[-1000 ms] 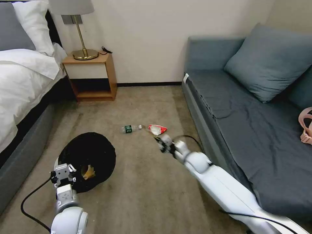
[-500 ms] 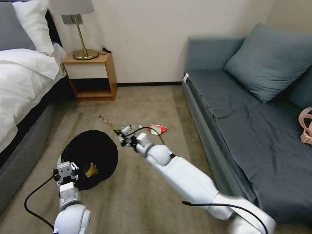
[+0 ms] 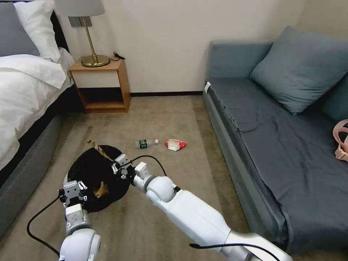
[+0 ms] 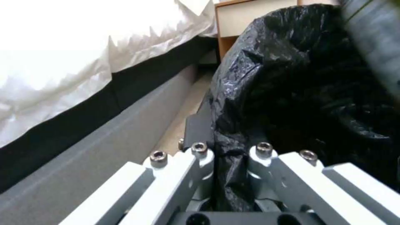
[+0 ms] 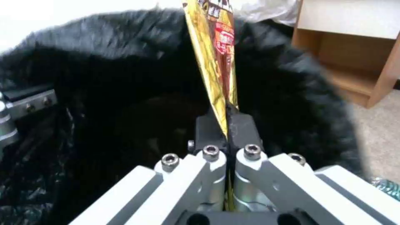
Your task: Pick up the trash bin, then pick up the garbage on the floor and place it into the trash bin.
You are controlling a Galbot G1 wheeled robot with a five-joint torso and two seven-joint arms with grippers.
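The trash bin, wrapped in a wrinkly black bag, hangs tilted above the carpet by the bed. My left gripper is shut on its near rim, and the left wrist view shows the bag pinched between the fingers. Over the bin's mouth, my right gripper is shut on a gold-brown snack wrapper. That wrapper sticks up from the right gripper above the dark bin opening. A brown piece lies inside the bin. A clear bottle with a green label and a red-white snack bag lie on the floor beyond.
A bed runs along the left, close to the bin. A wooden nightstand with a lamp stands at the back wall. A grey-blue sofa lines the right side, with a pink strap item on it. Open carpet lies between them.
My right arm has swung left from near the red-white snack bag to above the bin, carrying the wrapper. The left gripper and the bin have barely moved.
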